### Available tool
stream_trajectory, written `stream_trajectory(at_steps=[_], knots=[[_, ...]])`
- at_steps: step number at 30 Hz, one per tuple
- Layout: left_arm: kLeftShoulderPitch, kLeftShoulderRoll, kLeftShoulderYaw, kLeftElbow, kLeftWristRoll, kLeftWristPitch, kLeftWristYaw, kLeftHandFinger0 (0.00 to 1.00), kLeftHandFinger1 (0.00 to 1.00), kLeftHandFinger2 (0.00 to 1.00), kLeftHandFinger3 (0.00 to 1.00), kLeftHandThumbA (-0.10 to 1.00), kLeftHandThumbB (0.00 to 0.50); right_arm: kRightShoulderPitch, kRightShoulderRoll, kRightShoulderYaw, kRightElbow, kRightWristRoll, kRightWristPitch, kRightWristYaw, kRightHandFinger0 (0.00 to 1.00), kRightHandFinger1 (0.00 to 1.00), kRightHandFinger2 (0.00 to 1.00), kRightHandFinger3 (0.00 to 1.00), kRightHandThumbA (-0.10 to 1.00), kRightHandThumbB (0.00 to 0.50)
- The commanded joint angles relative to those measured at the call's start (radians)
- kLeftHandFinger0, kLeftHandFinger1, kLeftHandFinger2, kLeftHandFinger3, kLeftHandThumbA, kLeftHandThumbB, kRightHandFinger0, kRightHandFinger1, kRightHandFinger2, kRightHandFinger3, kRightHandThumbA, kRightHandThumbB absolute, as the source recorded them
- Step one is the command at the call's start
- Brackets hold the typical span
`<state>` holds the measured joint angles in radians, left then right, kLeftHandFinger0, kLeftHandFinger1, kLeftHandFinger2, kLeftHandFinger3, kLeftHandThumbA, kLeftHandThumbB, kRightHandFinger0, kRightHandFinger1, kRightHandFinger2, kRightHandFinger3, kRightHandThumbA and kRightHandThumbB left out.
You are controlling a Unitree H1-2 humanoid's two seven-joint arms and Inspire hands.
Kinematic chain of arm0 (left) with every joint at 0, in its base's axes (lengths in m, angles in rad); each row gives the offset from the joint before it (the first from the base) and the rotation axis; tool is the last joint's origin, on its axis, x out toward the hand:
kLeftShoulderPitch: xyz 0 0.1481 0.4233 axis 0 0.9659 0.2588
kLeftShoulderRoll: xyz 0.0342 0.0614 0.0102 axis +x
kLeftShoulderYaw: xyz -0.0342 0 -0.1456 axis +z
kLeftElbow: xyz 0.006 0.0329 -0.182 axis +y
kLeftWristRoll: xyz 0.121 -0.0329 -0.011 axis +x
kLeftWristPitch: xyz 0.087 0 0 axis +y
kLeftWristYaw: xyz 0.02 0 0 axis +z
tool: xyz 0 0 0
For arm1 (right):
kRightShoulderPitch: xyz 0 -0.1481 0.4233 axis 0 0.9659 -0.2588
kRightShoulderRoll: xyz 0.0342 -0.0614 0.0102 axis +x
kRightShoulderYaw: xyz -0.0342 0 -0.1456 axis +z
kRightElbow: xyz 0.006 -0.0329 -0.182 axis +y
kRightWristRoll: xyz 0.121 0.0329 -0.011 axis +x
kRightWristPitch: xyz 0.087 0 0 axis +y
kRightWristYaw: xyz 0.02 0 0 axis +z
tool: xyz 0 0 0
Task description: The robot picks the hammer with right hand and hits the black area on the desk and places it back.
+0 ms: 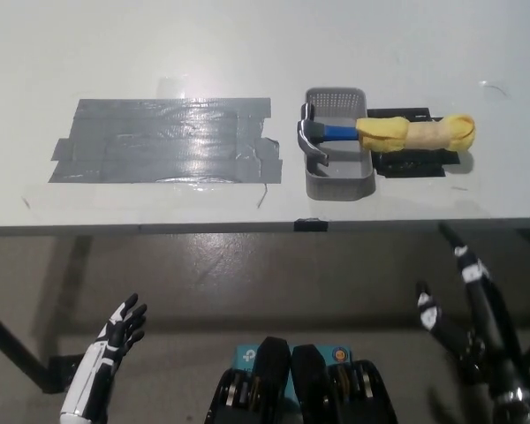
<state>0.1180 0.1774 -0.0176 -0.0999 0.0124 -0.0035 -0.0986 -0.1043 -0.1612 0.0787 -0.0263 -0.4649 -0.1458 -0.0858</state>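
Hammer (384,134) lies untouched across the grey basket (338,183), head inside and yellow-wrapped handle jutting out toward the right, so the pick-up seems not yet begun. Right hand (464,305) hangs below the desk (247,44) edge, fingers apart and holding nothing; it must rise and reach forward to the handle. Left hand (119,331) rests low, also empty and spread; the taped patch (168,141) lies left of the basket.

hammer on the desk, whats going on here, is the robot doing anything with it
Nothing is being handled right now. The hammer lies across a small grey basket on the table, its yellow-wrapped handle sticking out to the right. A patch of grey tape sits to the basket's left. Both hands are below the table edge, open and holding nothing: the left hand at lower left, the right hand at lower right.
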Motion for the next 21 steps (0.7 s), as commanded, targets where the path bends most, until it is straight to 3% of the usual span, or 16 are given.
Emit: stream_trajectory(at_steps=[1,7,21], knots=[[-0.025,0.02,-0.002,-0.03,0.023,-0.041,-0.007,1.0,1.0,1.0,1.0,1.0,0.155,-0.259,-0.074,0.03,-0.053,-0.505,0.154,-0.167,1.0,1.0,1.0,1.0,0.48,0.48],[-0.028,0.018,-0.001,-0.035,0.014,-0.037,-0.011,1.0,1.0,1.0,1.0,1.0,0.147,-0.358,-0.087,0.061,0.062,-0.488,0.189,-0.149,1.0,1.0,1.0,1.0,0.59,0.421],[-0.038,0.027,-0.002,-0.025,0.012,-0.045,-0.02,1.0,1.0,1.0,1.0,1.0,0.112,-0.494,-0.091,0.137,0.243,-0.511,0.286,-0.129,1.0,1.0,1.0,1.0,0.73,0.416]])
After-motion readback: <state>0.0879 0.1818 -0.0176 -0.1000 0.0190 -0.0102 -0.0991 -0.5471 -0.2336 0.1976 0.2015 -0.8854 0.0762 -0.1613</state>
